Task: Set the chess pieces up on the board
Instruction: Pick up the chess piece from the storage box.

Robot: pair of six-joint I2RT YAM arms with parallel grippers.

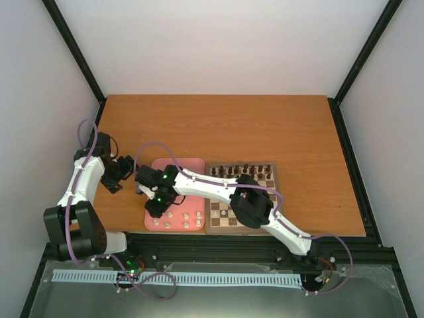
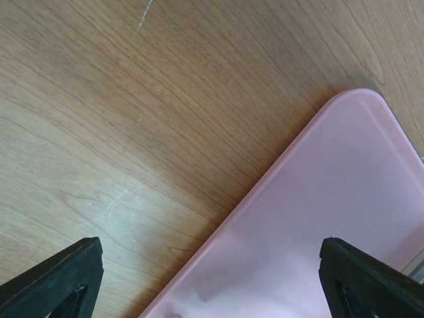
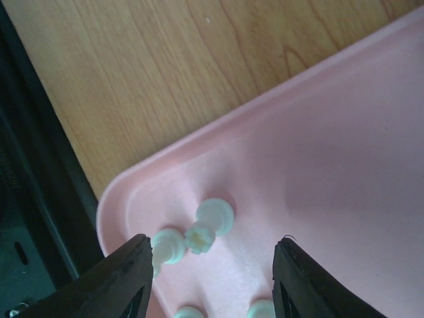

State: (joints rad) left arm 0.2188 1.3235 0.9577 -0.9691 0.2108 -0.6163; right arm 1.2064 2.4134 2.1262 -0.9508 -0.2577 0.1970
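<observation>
The board [image 1: 275, 199] lies right of a pink tray [image 1: 192, 165]. Dark brown pieces [image 1: 240, 171] fill its far rows, and a few white chess pieces [image 1: 222, 214] stand near its front left. Several white chess pieces [image 1: 186, 216] stand along the tray's near edge. My right gripper [image 1: 159, 203] reaches across to the tray's near left corner. It is open and empty above white pieces [image 3: 215, 215], one of them close to the left finger [image 3: 126, 278]. My left gripper [image 1: 127, 175] is open and empty over the tray's left edge [image 2: 265, 185].
The black frame rail [image 1: 232, 240] runs along the table's near edge, close to the tray's corner [image 3: 109, 199]. The right arm's links [image 1: 252, 205] hang over the board's middle and near right part. Bare wooden table [image 1: 218, 126] lies behind the tray and the board.
</observation>
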